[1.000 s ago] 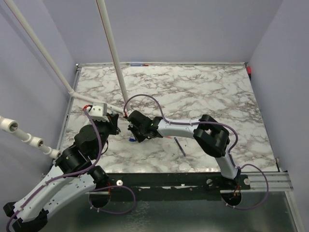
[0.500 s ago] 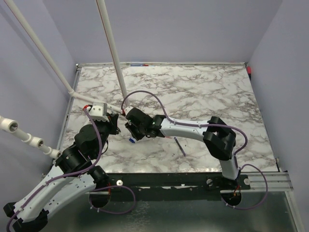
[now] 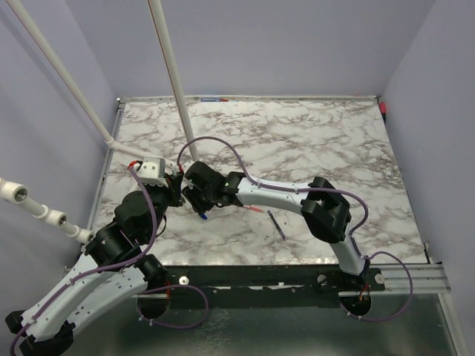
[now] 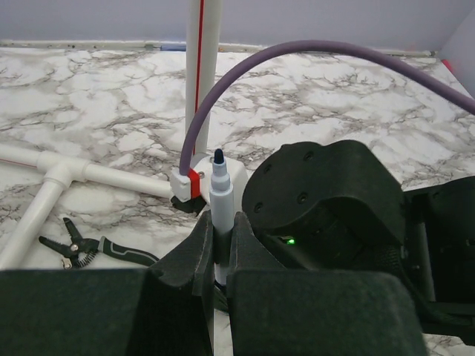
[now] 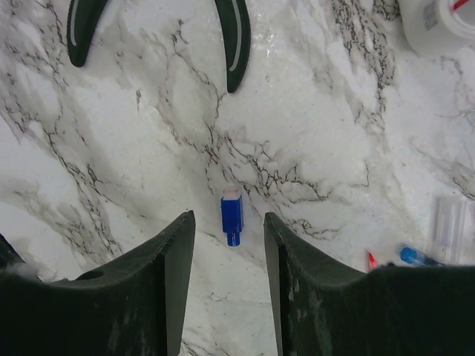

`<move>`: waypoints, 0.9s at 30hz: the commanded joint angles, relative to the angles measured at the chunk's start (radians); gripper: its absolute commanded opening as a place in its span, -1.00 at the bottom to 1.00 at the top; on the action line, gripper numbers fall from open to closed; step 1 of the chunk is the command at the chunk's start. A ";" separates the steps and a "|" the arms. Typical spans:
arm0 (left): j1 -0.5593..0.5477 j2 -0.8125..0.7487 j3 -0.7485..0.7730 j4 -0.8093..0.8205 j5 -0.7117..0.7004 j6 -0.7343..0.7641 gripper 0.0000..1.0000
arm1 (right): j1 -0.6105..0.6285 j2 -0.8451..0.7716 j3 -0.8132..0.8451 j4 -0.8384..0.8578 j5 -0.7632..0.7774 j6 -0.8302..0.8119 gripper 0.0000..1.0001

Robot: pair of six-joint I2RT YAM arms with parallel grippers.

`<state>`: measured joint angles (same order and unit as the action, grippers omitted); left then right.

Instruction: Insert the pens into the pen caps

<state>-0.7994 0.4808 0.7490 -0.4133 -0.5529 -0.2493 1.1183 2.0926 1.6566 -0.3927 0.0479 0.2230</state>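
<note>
My left gripper is shut on a pen with a pale barrel and a dark tip, and holds it upright. In the top view this gripper sits close to my right gripper. My right gripper is open and points down over a small blue pen cap, which lies on the marble between the fingers, apart from both. A red pen tip shows at the lower right. In the top view a red pen and a dark pen lie on the table right of the grippers.
White pipes rise from the table's left and back. Black-handled pliers lie left of the left gripper, and their handles show in the right wrist view. A white roll sits nearby. A clear, blue-ended piece lies at the right.
My right gripper has moved left, closer to the left gripper, and now hangs over the blue cap. The left arm has not moved.
</note>
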 commanded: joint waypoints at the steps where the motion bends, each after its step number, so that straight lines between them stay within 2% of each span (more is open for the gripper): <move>1: 0.007 -0.009 -0.011 0.005 0.022 0.008 -1.00 | 0.006 0.057 0.048 -0.066 -0.038 -0.014 -0.06; 21: 0.012 -0.006 -0.013 0.008 0.034 0.011 -1.00 | 0.024 0.147 0.082 -0.106 -0.061 -0.010 -0.07; 27: 0.014 -0.006 -0.013 0.009 0.036 0.013 -1.00 | 0.028 0.162 0.092 -0.111 -0.051 -0.011 -0.12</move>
<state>-0.7929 0.4805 0.7444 -0.4126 -0.5385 -0.2489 1.1378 2.2230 1.7214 -0.4698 0.0086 0.2184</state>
